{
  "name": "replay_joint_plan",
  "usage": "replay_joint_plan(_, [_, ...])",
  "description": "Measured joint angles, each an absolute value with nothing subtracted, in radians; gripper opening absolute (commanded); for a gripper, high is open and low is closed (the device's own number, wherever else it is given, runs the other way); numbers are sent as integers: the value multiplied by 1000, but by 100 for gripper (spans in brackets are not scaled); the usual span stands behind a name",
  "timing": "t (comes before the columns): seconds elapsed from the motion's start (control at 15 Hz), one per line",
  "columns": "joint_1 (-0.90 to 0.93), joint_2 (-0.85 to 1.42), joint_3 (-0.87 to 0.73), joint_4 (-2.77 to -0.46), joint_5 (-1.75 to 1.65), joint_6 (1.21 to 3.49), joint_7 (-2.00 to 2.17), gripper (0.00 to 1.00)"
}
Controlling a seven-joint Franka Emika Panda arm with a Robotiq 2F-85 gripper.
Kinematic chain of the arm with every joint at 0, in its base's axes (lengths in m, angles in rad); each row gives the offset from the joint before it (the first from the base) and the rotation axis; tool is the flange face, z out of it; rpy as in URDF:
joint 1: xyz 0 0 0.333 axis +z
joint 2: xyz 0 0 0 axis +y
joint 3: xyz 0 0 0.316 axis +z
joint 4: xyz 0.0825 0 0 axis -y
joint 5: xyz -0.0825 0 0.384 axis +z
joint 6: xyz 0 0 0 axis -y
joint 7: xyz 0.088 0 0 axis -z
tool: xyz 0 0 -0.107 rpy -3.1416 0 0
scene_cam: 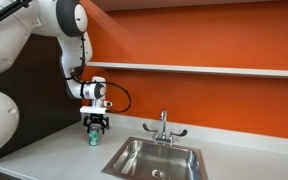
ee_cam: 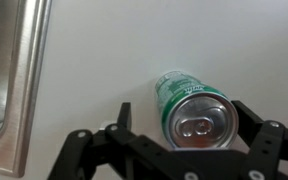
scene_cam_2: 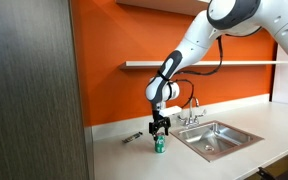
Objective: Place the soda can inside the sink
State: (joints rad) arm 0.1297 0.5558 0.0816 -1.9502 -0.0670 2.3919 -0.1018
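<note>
1. Orange wall (scene_cam: 204, 35) backs a white countertop (scene_cam: 54, 150), with a thin white floating shelf (scene_cam: 204, 69) running along it above the counter. In an exterior view a tall dark wood-grain cabinet panel (scene_cam_2: 29, 90) fills the near left.
2. Set into the counter is the rectangular stainless-steel sink (scene_cam: 129, 158) with its chrome two-handled faucet (scene_cam: 164, 127) at the far rim. The basin looks empty apart from the drain.
3. The small green cylindrical soda can (scene_cam: 94, 137) with a silvery top stands upright on the counter, to the left of the sink and near its rim but outside it, in both exterior views.
4. The black Robotiq gripper (scene_cam: 95, 124) on the white arm hangs straight down over the can. In the wrist view its jaws are apart, one finger on each side of the can, with bare counter showing between the left finger and the can wall. I judge it is not clamped yet.
5. Progress: the approach and alignment look done. Closing on the can, lifting it, carrying it right over the rim and releasing it into the basin are all left.
6. A small dark object (scene_cam_2: 131, 137) lies on the counter left of the can, too small to identify.
</note>
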Motion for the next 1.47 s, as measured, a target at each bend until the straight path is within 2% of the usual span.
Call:
replay_joint_plan(0.07, [130, 557, 82, -1949, -67, 2392, -102, 75])
replay_joint_plan(0.13, [130, 559, 83, -1947, -67, 2392, -102, 74])
replay_joint_plan(0.33, [130, 563, 85, -1942, -67, 2392, -103, 49])
replay_joint_plan(0.47, [131, 567, 85, -1937, -67, 2391, -103, 38])
replay_joint_plan(1.47, [132, 549, 84, -1925, -67, 2389, -103, 38])
